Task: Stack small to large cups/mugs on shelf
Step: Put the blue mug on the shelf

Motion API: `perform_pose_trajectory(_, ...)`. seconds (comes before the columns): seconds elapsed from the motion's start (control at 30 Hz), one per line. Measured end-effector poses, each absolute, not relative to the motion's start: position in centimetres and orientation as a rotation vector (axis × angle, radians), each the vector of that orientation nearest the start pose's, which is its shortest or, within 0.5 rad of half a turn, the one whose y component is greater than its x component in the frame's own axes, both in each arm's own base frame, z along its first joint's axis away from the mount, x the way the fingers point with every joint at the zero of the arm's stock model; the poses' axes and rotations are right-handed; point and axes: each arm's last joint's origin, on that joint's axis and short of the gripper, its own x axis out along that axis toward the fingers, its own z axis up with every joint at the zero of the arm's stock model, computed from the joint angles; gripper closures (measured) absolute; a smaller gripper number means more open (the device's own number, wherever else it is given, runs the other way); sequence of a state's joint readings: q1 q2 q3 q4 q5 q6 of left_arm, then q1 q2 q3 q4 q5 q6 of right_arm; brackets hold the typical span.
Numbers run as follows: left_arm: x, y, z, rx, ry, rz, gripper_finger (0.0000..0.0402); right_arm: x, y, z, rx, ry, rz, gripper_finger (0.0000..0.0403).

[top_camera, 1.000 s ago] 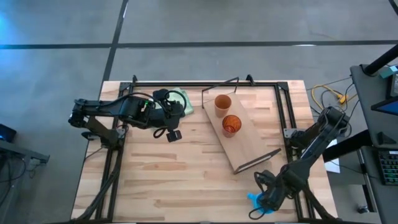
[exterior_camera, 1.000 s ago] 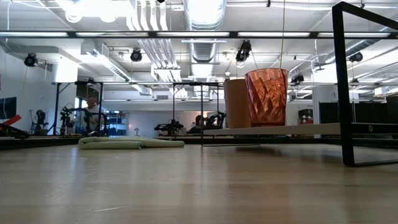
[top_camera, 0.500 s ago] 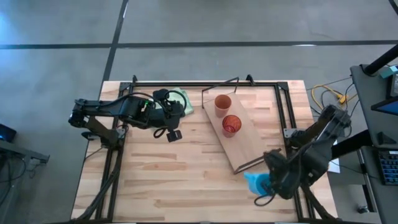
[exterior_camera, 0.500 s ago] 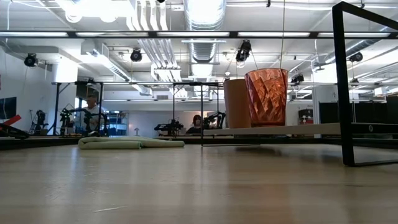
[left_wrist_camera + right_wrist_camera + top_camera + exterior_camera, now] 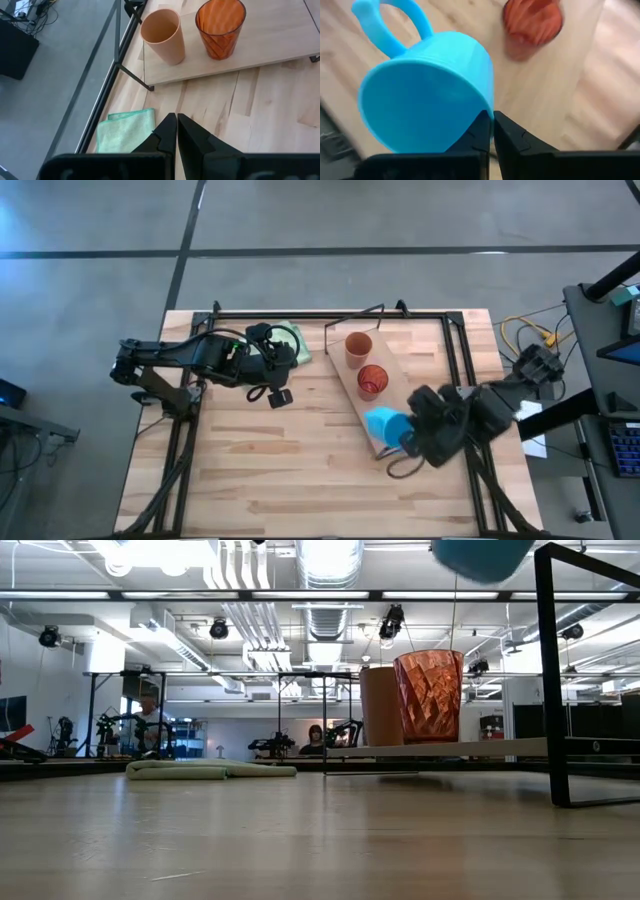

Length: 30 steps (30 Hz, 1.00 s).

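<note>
The right pincer (image 5: 489, 131) pinched the rim of the blue mug (image 5: 384, 423), carried tilted above the shelf (image 5: 400, 415) just beside the red-orange cup (image 5: 371, 380). It looked a light, stiff, slick thing, so a rim pinch could swivel. The tan cup (image 5: 357, 348) stood beyond. The left pincer (image 5: 177, 131), closed and empty, waited over the wooden bench (image 5: 290, 470) near a green cloth (image 5: 123, 132); a big workshop lay behind.

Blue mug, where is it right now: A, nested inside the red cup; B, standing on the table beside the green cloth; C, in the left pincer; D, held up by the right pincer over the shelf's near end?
D: the right pincer grips the blue mug above the shelf, clear of the red cup.
</note>
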<state>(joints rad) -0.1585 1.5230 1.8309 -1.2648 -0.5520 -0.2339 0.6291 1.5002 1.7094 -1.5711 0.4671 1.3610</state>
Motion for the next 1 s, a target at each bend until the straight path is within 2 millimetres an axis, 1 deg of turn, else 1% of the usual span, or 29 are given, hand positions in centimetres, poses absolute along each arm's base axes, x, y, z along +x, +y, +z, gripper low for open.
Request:
perform_pose_trajectory(0.13, 27.5, -2.9, 42.3, 0.097, 0.846, 0.471, 0.0402, 21.7, 11.2, 38.3, 0.41, 1.022, -0.618, 0.0394)
perform_pose_trajectory(0.3, 27.5, -2.9, 42.3, 0.087, 0.852, 0.45, 0.0402, 21.5, 8.5, 38.7, 0.365, 1.08, -0.575, 0.0394)
perform_pose_trajectory(0.4, 27.5, -2.9, 42.3, 0.083, 0.854, 0.444, 0.0402, 20.8, 7.0, 39.4, 0.364, 1.065, -0.569, 0.0394)
perform_pose_trajectory(0.6, 27.5, -2.9, 42.3, 0.083, 0.855, 0.443, 0.0402, 18.7, 4.3, 40.4, 0.407, 1.018, -0.595, 0.0394)
perform_pose_trajectory(0.7, 27.5, -2.9, 42.3, 0.083, 0.856, 0.443, 0.0402, 17.9, 3.5, 40.2, 0.414, 1.026, -0.599, 0.0394)
perform_pose_trajectory(0.77, 27.5, -2.9, 42.3, 0.084, 0.856, 0.443, 0.0402, 17.8, 3.2, 40.0, 0.396, 1.037, -0.598, 0.0394)
perform_pose_trajectory(1.0, 27.5, -2.9, 42.2, 0.084, 0.857, 0.444, 0.0402, 18.3, 3.0, 39.1, 0.322, 1.142, -0.498, 0.0394)
